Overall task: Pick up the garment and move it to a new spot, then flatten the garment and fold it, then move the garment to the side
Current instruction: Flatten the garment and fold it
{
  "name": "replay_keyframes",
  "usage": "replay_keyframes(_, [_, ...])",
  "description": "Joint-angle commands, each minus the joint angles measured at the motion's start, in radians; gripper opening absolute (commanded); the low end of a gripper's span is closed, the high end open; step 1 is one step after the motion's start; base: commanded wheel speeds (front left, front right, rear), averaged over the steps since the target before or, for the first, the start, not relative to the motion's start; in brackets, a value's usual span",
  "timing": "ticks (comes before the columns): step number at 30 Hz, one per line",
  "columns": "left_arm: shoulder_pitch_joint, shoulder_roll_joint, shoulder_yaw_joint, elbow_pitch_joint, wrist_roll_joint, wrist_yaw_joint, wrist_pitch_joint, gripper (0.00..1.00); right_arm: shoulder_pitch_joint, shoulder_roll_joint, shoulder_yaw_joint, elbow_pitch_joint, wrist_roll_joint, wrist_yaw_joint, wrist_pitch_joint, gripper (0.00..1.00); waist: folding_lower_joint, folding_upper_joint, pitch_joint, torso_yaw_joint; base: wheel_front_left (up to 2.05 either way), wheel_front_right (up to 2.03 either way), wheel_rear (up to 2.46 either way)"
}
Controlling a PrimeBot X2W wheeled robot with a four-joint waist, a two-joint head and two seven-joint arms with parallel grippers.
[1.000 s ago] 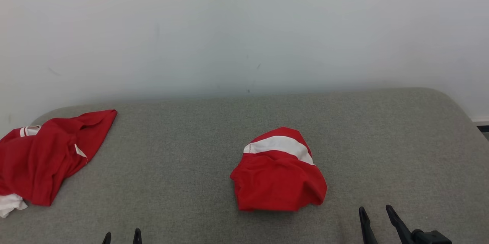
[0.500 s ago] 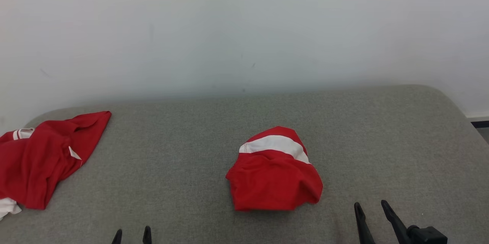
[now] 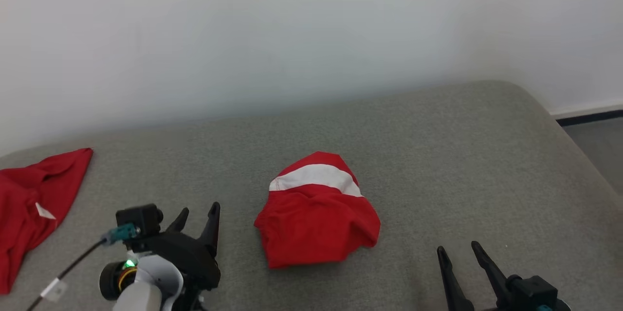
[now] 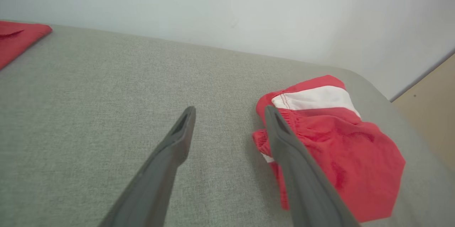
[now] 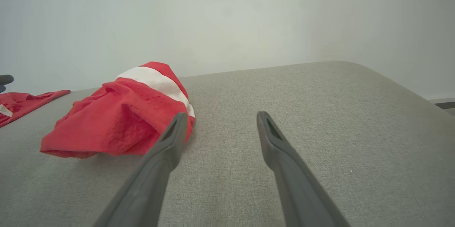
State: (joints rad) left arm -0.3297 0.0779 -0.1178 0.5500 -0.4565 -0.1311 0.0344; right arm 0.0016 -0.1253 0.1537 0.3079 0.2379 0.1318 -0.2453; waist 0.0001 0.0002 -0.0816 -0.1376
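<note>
Nearest to us, our left claw [image 3: 199,210] sits low over the grey fabric-covered surface [image 3: 462,165]. Its two dark fingers [image 4: 286,149] are spread apart and grip nothing. A thin cable [image 3: 73,265] trails from its wrist, and a small green light [image 3: 129,264] glows on the joint. Our right claw [image 3: 457,248] is at the lower right, likewise released and empty, its fingers pointing away from us over the grey cloth.

Between the two claws and a little farther out lies the garment [image 3: 316,223]. It is a crumpled red heap with a broad white band across its far side, resting on the middle of the surface. It is just beside the left claw, on that claw's right, and near the right claw, on that claw's left.

In the left wrist view one finger crosses in front of the heap's gathered edge, and in the right wrist view a fingertip overlaps its side. From the head view, though, we see grey cloth between each claw and the fabric.

Farther left, well apart from the heap, a second red garment [image 3: 29,204] lies rumpled at the surface's edge, with a small white tag showing. Beyond the rounded far edge rises a plain pale wall [image 3: 292,33], and at the far right we glimpse a strip of floor [image 3: 598,140].
</note>
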Motion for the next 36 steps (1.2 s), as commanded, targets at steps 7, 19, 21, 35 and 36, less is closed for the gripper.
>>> replay_keyframes(7, [-0.159,0.004,0.030,0.140,-0.118,0.008,0.220,1.00,-0.041,-0.024,0.043,-0.021,0.008,-0.002,0.013,1.00,-0.0001,-0.0002,0.076,-0.161,0.00,0.00,0.00])
replay_keyframes(19, [-0.279,0.049,0.066,0.271,-0.183,0.036,0.337,1.00,-0.084,-0.036,0.117,-0.030,0.034,-0.002,0.017,1.00,-0.0001,-0.0002,0.129,-0.280,0.00,0.00,0.00])
replay_keyframes(21, [-0.287,0.051,0.067,0.278,-0.186,0.039,0.340,1.00,-0.082,-0.038,0.119,-0.028,0.037,-0.002,0.015,1.00,-0.0001,-0.0002,0.133,-0.284,0.00,0.00,0.00])
replay_keyframes(35, [-0.296,0.022,0.030,0.216,-0.244,0.007,0.358,0.00,-0.084,-0.031,0.132,-0.025,0.029,-0.002,0.012,1.00,-0.0001,-0.0002,0.136,-0.269,0.00,0.00,0.00])
replay_keyframes(36, [-0.295,0.021,0.021,0.206,-0.242,0.005,0.347,0.00,-0.084,-0.031,0.132,-0.025,0.030,-0.002,0.012,1.00,-0.0001,-0.0002,0.136,-0.267,0.00,0.00,0.00])
